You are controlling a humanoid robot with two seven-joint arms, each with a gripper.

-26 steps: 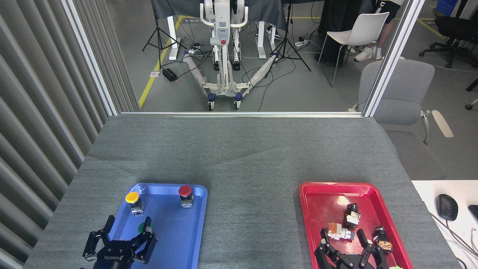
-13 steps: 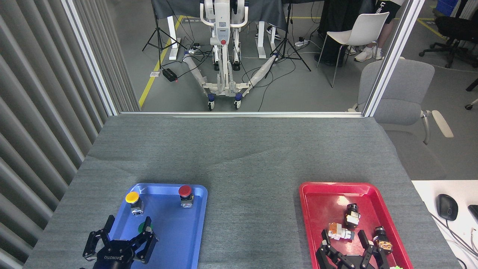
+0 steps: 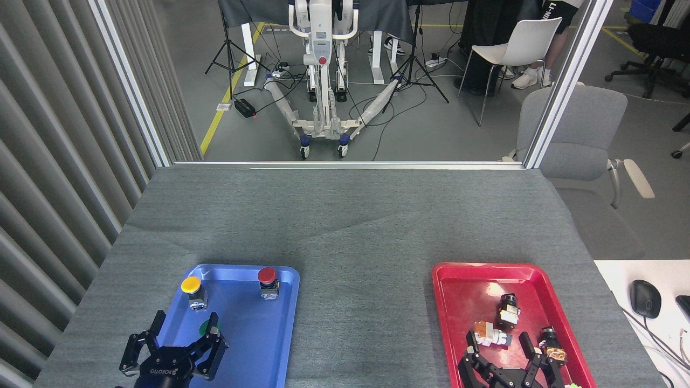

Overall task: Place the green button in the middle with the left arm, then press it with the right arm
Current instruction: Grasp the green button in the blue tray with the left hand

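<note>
green button [image 3: 207, 327] — in blue tray, partly behind left hand's right finger

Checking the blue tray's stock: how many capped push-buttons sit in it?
3: the yellow button far-left, the red button far-right, the green button nearer, partly hidden behind the left gripper. None seem hidden.

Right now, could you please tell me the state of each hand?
Left hand: open, fingers spread above the blue tray, not gripping anything.
Right hand: open, empty, over the red tray.
</note>
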